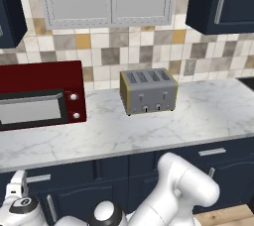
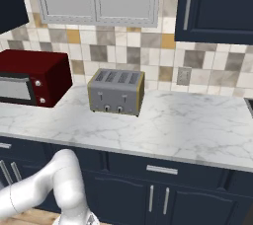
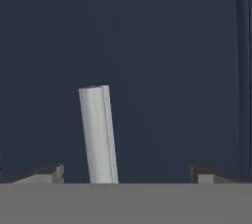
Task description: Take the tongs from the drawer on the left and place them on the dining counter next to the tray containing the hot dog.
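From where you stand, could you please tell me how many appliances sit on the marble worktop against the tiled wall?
2: a dark red microwave at the left end, and a grey four-slot toaster to its right, near the middle. More may sit beyond the picture edges.

The end effector (image 3: pixel 126 173) is facing a flat navy-blue panel (image 3: pixel 162 61) at close range, and the panel is taking up the background from edge to edge. A silver bar handle (image 3: pixel 98 134) is standing out from the panel, leaning slightly off the vertical of this view. Its visible end is showing at mid-height; its other end is passing out of sight at the bottom. The two fingertips (image 3: pixel 49 173) are standing wide apart, with the handle sitting between them, nearer the left-hand one and touching neither. A thin vertical seam (image 3: pixel 241 70) is running down the panel near the right edge.
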